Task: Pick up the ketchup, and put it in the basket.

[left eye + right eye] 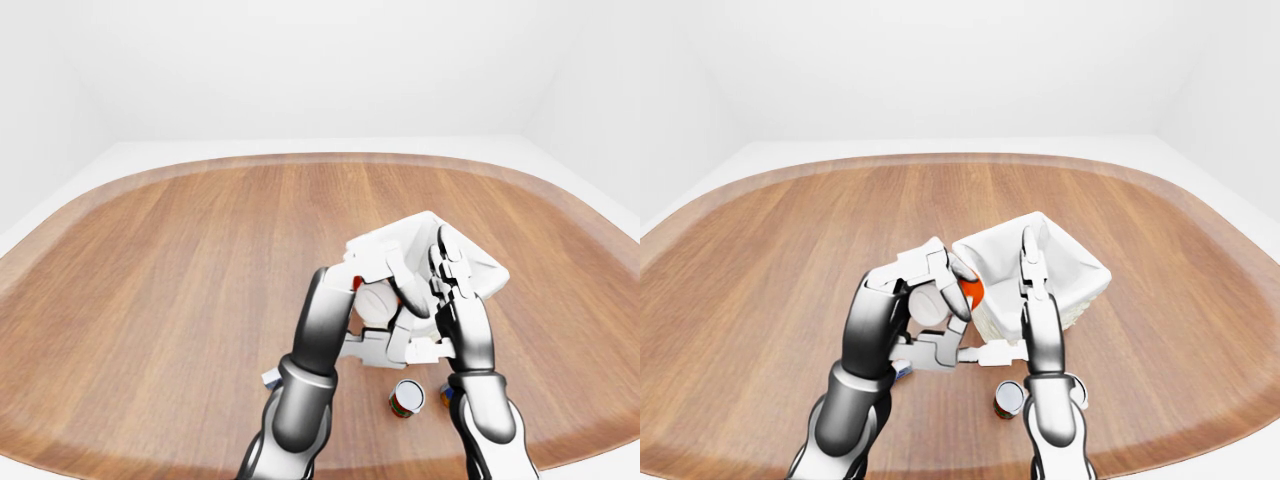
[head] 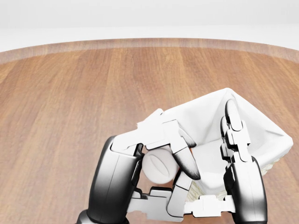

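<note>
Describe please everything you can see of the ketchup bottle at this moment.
The ketchup shows a round white cap with a ridge across its top and a glossy red-orange body, plastic by its look. The cap faces the cameras, so the bottle points up toward them. The left hand has its fingers closed round it, hiding most of the body. It is held in the air at the near left rim of the basket, not yet inside.

We see a red ketchup (image 1: 973, 292) with white cap, a white-lined pale wicker basket (image 1: 1072, 262), and a brown wood-grain desk (image 1: 780, 260).
</note>
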Robot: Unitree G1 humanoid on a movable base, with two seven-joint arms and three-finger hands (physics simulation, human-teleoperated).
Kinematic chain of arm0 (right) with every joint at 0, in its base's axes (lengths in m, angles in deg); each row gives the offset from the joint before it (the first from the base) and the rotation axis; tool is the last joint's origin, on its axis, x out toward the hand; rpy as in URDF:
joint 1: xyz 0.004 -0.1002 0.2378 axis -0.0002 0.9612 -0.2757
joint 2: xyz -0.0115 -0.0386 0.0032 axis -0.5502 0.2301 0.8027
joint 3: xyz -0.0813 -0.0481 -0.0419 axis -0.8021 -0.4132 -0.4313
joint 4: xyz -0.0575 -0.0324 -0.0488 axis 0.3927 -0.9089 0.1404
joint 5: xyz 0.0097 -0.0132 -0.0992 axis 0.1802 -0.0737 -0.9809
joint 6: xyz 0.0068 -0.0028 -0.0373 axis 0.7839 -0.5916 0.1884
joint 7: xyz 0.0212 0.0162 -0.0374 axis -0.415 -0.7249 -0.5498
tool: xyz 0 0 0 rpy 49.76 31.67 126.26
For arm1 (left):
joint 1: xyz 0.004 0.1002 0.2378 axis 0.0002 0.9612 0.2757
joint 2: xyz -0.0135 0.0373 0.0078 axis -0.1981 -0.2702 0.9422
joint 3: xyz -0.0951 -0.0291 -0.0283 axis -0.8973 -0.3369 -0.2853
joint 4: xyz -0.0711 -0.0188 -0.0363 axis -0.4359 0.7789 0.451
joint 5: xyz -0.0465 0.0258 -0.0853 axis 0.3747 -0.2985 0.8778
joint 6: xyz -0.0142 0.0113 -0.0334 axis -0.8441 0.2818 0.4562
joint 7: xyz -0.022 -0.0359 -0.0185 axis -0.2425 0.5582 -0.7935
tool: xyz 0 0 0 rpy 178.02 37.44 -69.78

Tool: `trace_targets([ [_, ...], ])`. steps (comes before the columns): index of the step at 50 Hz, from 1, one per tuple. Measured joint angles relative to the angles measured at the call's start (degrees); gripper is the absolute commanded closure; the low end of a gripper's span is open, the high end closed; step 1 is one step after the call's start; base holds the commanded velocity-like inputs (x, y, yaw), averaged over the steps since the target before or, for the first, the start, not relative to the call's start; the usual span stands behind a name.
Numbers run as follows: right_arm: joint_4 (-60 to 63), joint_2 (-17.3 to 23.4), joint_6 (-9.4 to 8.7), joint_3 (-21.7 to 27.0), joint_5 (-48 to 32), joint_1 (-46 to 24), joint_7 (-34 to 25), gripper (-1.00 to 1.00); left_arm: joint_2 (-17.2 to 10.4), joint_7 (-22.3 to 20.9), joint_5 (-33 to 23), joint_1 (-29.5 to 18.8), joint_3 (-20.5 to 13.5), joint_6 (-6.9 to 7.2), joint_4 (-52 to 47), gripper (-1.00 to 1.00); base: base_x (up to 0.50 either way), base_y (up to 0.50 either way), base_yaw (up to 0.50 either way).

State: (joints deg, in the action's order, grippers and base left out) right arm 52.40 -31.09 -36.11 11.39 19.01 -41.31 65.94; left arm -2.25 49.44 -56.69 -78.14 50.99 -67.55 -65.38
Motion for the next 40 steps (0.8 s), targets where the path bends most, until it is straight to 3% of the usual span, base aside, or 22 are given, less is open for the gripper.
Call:
trace_targets([
  [23,0.2,-0.2,0.12,0.7,0.5,-0.1,-0.1,-1.00,0.4,2.5,-3.6,1.0,10.0,0.00,-0.8,0.91,0.00,0.00,0.00],
  [37,0.1,-0.3,0.46,1.2,1.1,0.0,-0.2,-1.00,0.3,3.4,-5.1,1.4,13.3,0.00,-1.0,0.91,0.00,0.00,0.00],
  [38,0.1,-0.3,0.59,1.2,1.1,0.0,-0.3,-0.26,0.3,3.4,-5.2,1.4,13.4,0.00,-1.0,0.91,0.00,0.00,0.00],
  [40,0.0,-0.2,0.86,1.3,1.2,0.2,-0.4,1.00,0.3,3.5,-5.4,1.4,13.6,0.00,-1.0,0.91,0.00,0.00,0.00],
])
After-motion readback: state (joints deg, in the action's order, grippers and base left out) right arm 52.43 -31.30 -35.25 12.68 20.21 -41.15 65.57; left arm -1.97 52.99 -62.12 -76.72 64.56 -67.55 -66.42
